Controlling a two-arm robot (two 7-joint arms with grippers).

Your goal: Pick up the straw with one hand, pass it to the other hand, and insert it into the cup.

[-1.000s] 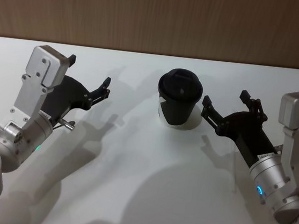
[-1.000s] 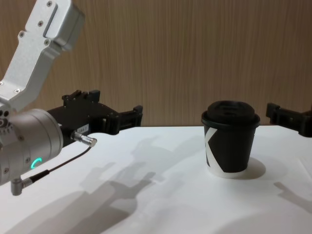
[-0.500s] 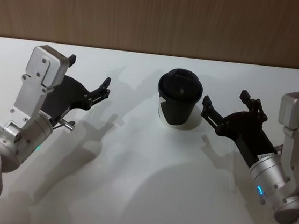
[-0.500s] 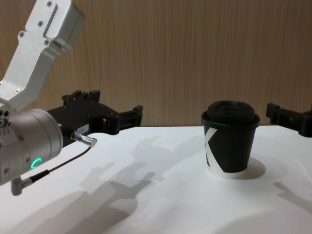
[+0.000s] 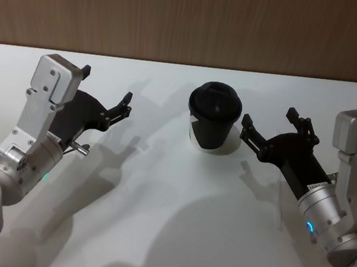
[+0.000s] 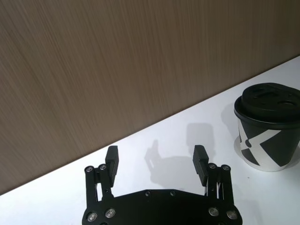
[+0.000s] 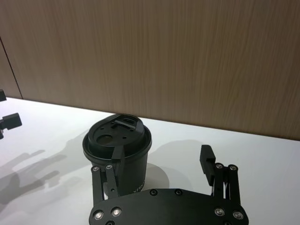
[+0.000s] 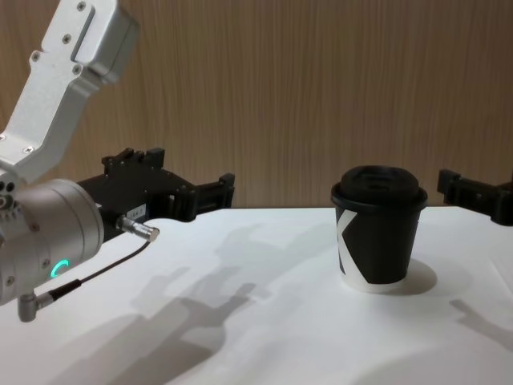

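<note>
The straw is faintly in view on the table by my right gripper. The black cup (image 5: 212, 126) with its domed lid stands upright on the white table, back centre; it also shows as the cup (image 8: 378, 237), (image 6: 268, 131), (image 7: 123, 140). My left gripper (image 5: 106, 85) hovers open to the cup's left, a clear gap away, with nothing between its fingers (image 6: 200, 157). My right gripper (image 5: 269, 116) is open just right of the cup, empty, with one finger (image 7: 114, 164) close to the cup's side. In the chest view the left gripper (image 8: 192, 170) reaches in from the left.
A wood-panelled wall (image 5: 191, 19) runs along the table's far edge. White table (image 5: 157, 208) spreads in front of the cup and between both arms. Arm shadows fall across the surface.
</note>
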